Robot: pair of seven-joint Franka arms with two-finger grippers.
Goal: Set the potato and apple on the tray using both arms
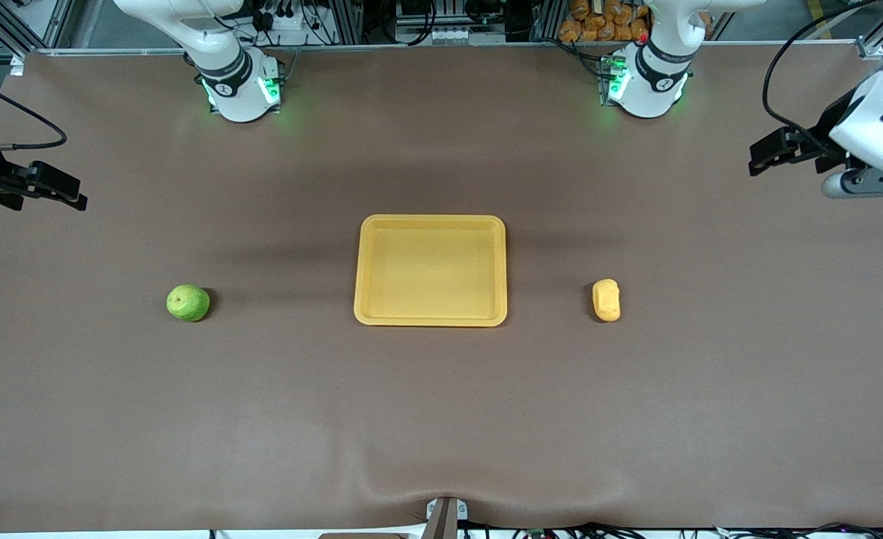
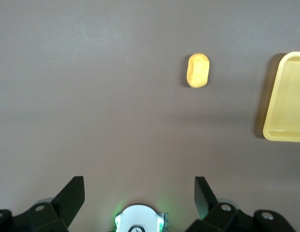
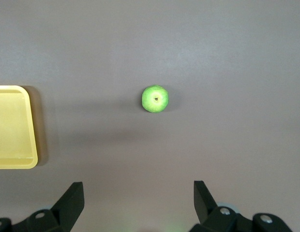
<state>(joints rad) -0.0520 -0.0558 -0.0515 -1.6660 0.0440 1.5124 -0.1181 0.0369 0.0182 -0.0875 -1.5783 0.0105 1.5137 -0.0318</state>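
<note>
Potato (image 1: 606, 299) lies lengthwise toward the front camera, beside tray (image 1: 431, 221).

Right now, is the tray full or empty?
Empty: the tray shows a bare yellow floor; the apple and potato lie on the table beside it.

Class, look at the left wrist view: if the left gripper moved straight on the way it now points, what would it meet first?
Probably bare table. The open left gripper points down at it; the potato and tray lie off that line, though depth is uncertain.
</note>
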